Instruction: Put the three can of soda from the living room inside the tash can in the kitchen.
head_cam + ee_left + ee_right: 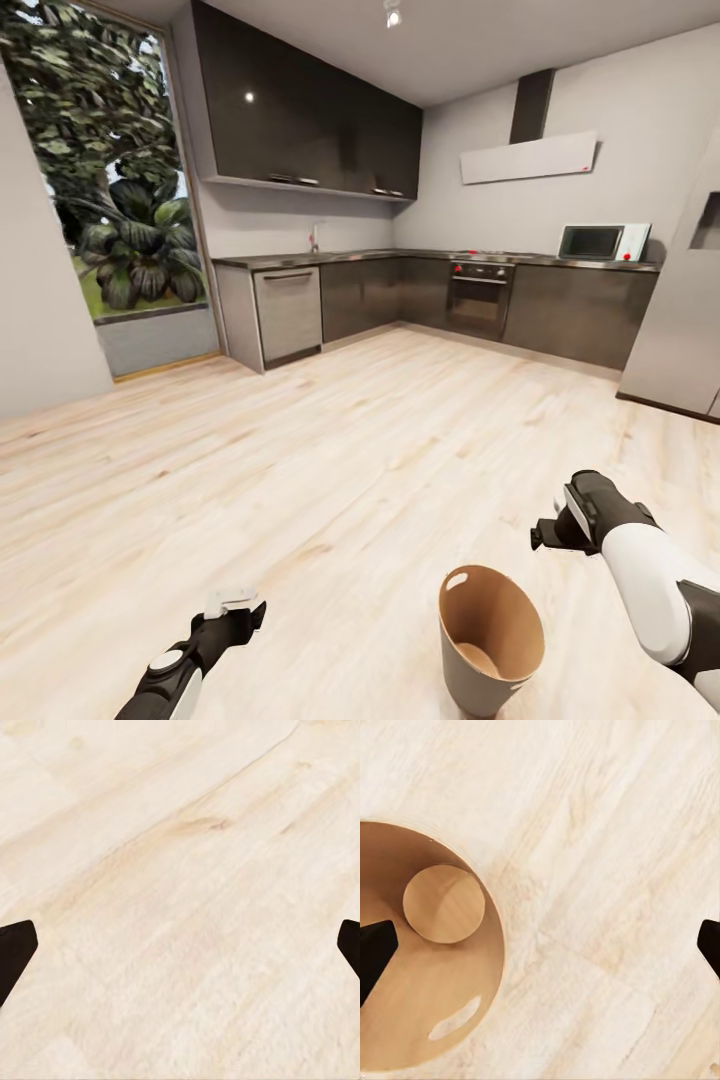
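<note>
Below right pincer (pixel 540 945), tash can (pixel 491 967).

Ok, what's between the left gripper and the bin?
Nothing but bare wood floor. In the head view the left gripper and the bin stand apart with only light planks between them.

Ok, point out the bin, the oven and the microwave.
bin (pixel 478 668), head view, on its grey outer wall.
oven (pixel 480 300), head view, on its door.
microwave (pixel 592 241), head view, on its dark window.
</note>
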